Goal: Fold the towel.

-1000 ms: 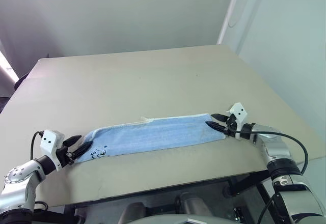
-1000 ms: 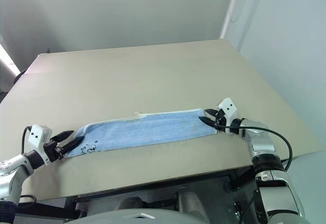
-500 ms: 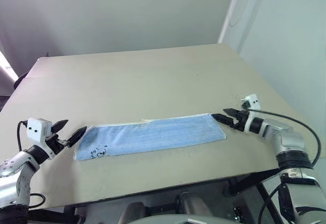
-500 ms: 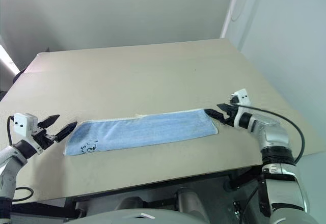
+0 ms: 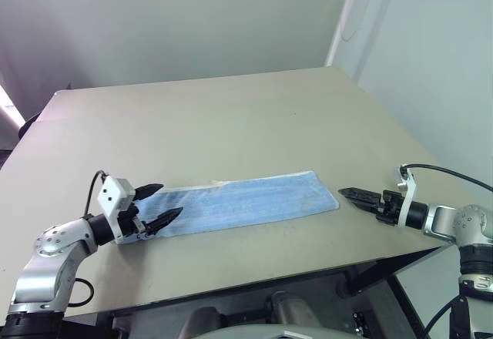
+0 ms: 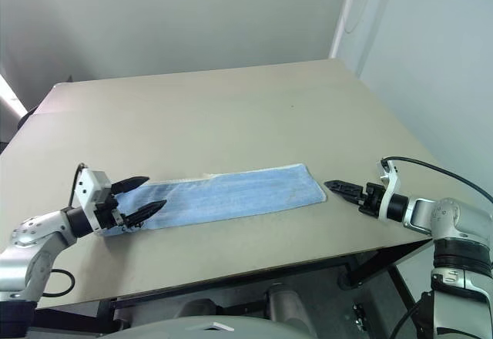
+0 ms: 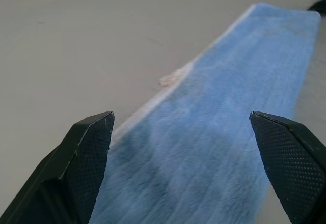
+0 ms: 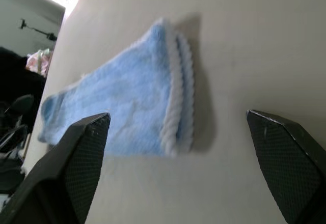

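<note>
While both pincers stand released with their fingers spread, the towel (image 5: 245, 203) lies flat on the beige surface (image 5: 231, 123) as a long, narrow, light blue strip, folded lengthwise with its white stitched hem running along the far edge. Seen from the head camera, the strip stretches across the near part of the surface from about 8 o'clock to about 4 o'clock of the picture's centre, its right end a little farther from the robot than its left.

At the strip's left end, the left pincer (image 5: 156, 204) hovers low over the cloth, its two black fingers (image 5: 148, 190) straddling the blue fabric and pointing toward 3 o'clock along its length; whether the fingertips touch the cloth cannot be told. The left wrist view shows the towel running away between the parted fingers, with a small pale tag (image 7: 170, 77) at the hem.

Off the towel's right end, toward 4 o'clock, the right pincer (image 5: 356, 195) points back at the cloth toward 9 o'clock, just beside its end and apart from it, holding nothing. The right wrist view shows the layered white-hemmed end of the towel between that pincer's spread fingers.
</note>
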